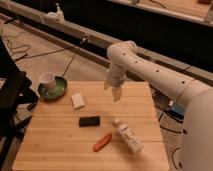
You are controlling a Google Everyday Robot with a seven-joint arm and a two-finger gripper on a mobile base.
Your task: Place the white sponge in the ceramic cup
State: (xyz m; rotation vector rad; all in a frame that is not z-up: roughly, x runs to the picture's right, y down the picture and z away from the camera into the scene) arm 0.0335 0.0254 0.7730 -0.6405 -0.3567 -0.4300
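In the centre of the frame the gripper (112,90) hangs over the wooden table (50,145), fingers apart and empty, right of the white sponge (77,100) lying flat, while the ceramic cup (47,80) stands on the green plate (59,90) at left, and the label on the white bottle (127,136) is unreadable.

No writing is legible, even on the bottle (127,136) label (gripper (112,90) hovers over the table (60,145), far half).

We see a smooth white arm (150,67) built of rounded, tubular segments, with small dark screw holes dotted along its shell. Its end effector (113,90) is a paler cream-tan and hangs above the bench (60,142).
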